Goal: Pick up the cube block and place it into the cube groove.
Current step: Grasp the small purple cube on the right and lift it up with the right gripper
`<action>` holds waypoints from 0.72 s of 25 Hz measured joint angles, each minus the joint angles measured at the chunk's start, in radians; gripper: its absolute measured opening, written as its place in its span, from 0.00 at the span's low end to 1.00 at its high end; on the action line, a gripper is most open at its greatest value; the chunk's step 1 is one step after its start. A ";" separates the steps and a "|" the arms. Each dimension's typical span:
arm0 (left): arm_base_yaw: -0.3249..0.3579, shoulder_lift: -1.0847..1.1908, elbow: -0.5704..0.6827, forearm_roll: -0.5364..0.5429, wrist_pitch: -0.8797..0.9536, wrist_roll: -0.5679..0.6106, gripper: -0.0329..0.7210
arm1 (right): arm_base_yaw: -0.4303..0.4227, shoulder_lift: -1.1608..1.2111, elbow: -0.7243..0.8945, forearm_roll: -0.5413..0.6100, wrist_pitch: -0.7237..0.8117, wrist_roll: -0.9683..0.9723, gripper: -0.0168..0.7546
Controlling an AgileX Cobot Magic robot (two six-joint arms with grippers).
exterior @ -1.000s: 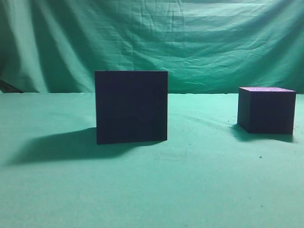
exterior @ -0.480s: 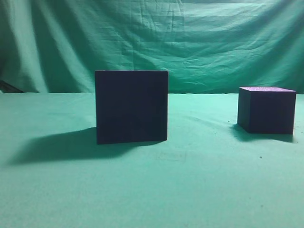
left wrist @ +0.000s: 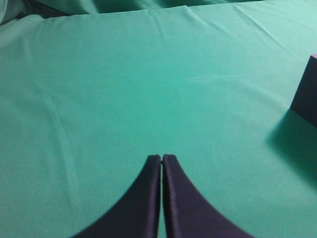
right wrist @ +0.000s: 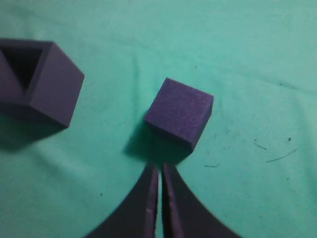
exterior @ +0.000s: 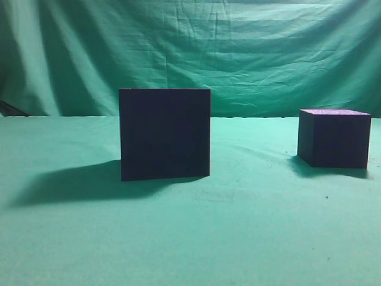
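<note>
Two dark objects stand on the green cloth (exterior: pixel 190 238), well apart: one cube block (exterior: pixel 333 138) with a speckled purple top toward the right of the exterior view, and one larger dark box (exterior: pixel 165 133) left of centre. The cube groove (right wrist: pixel 22 62) shows only in the right wrist view, as a square recess open at the top of the box; from the exterior view, taken at object height, the opening cannot be seen. The block sits flat on the cloth, untouched and clear of the box, so the pick is judged not yet begun. The right gripper (right wrist: pixel 159 171) hangs above the cloth just short of the block, its fingers pressed together with only a thin slit between them; it would need to spread before it could straddle the block. The left gripper (left wrist: pixel 162 159) is likewise pressed together, over bare cloth, with a dark box corner (left wrist: pixel 306 96) at the right edge of its view; it holds nothing. The right arm appears the better placed for the block. Neither arm shows in the exterior view.
</note>
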 joint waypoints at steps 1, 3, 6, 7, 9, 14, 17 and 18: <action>0.000 0.000 0.000 0.000 0.000 0.000 0.04 | 0.050 0.038 -0.030 -0.074 0.020 0.069 0.02; 0.000 0.000 0.000 0.000 0.000 0.000 0.04 | 0.141 0.128 -0.101 -0.243 0.059 0.259 0.02; 0.000 0.000 0.000 0.000 0.000 0.000 0.04 | 0.244 0.248 -0.195 -0.464 0.129 0.531 0.02; 0.000 0.000 0.000 0.000 0.000 0.000 0.04 | 0.264 0.288 -0.225 -0.501 0.148 0.585 0.02; 0.000 0.000 0.000 0.000 0.000 0.000 0.04 | 0.283 0.355 -0.275 -0.531 0.164 0.633 0.02; 0.000 0.000 0.000 0.000 0.000 0.000 0.04 | 0.282 0.499 -0.360 -0.549 0.164 0.673 0.31; 0.000 0.000 0.000 0.000 0.000 0.000 0.04 | 0.282 0.563 -0.382 -0.553 0.156 0.734 0.59; 0.000 0.000 0.000 0.000 0.000 0.000 0.04 | 0.282 0.584 -0.386 -0.555 0.146 0.754 0.69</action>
